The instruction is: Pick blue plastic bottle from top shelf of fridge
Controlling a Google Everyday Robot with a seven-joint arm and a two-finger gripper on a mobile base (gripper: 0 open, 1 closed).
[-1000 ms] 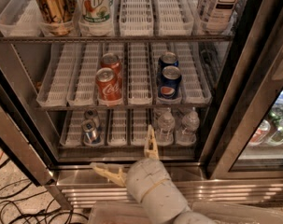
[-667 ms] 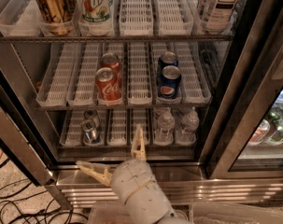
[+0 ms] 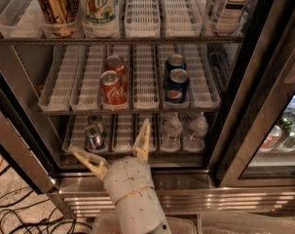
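One claw, spread wide and empty, low before the fridge

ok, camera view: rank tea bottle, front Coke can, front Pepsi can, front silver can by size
1. Tea bottle, though cropped.
2. Coke can and Pepsi can: alike.
3. Silver can.
Gripper low centre, before the bottom shelf, jaws open.

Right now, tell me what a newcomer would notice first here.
The gripper, fingers spread wide, sits low before the fridge at the bottom rack. Red cola cans and blue Pepsi cans brighten the middle rack. The blue plastic bottle, labelled TEA, stands at the right end of the top shelf.
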